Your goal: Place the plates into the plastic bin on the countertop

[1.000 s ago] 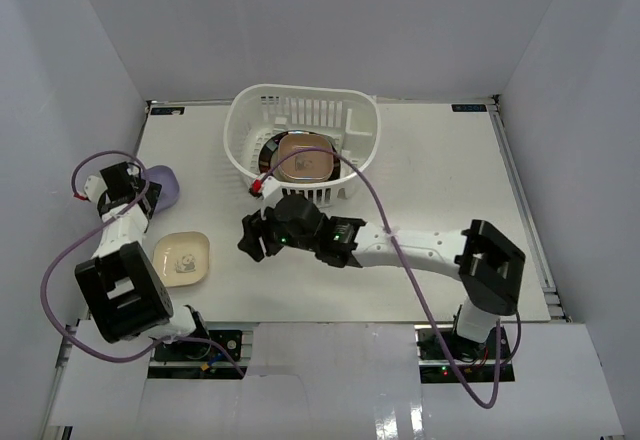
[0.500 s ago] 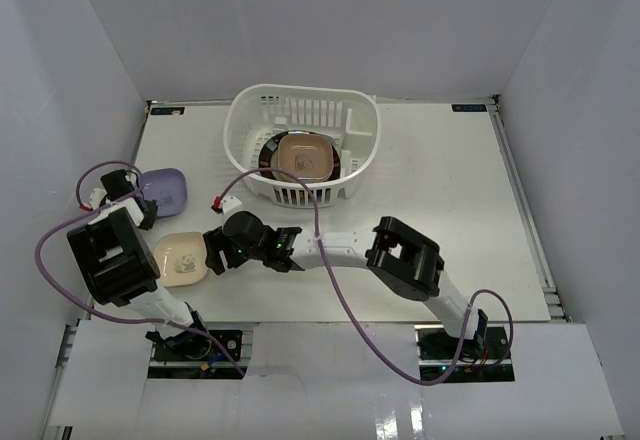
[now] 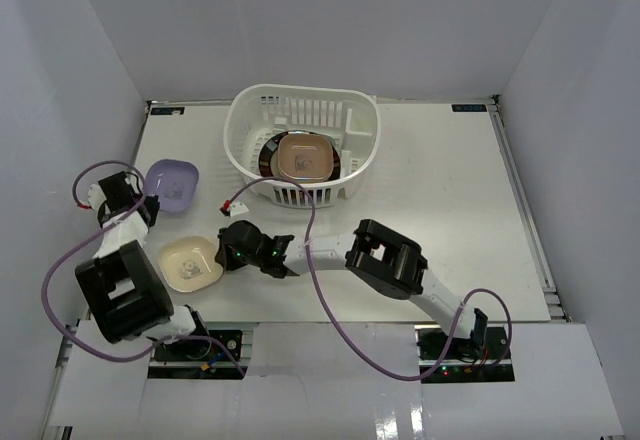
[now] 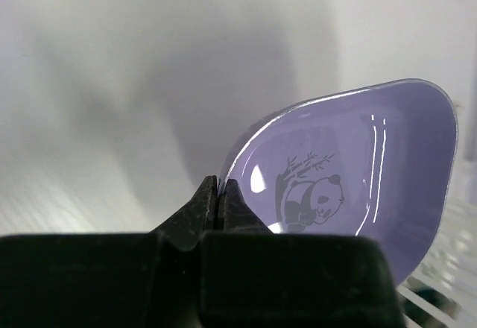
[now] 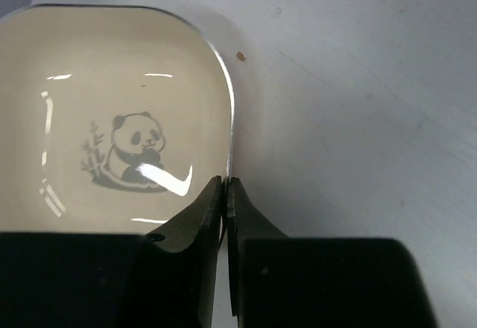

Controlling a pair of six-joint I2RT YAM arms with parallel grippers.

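Observation:
The white plastic bin (image 3: 352, 120) stands at the back centre of the countertop (image 3: 450, 190). Inside it lies the large dark-rimmed plate (image 3: 268, 152) with a brown dish (image 3: 303, 157) on top. At the left, my left gripper (image 3: 145, 200) (image 4: 218, 186) is shut on the near rim of a lavender panda dish (image 3: 170, 182) (image 4: 358, 171), which is tilted up off the surface. My right gripper (image 3: 222, 257) (image 5: 225, 186) is shut on the right rim of a cream panda dish (image 3: 190, 263) (image 5: 112, 142) near the front left.
My right arm (image 3: 385, 257) stretches leftward across the front of the table, trailing a purple cable (image 3: 315, 290). A red connector (image 3: 232, 208) sits just in front of the bin. Grey walls enclose the table on three sides.
My left gripper has shut on the lavender dish and tilted it up. My right gripper has swung left from the bin to the cream dish and shut on its rim.

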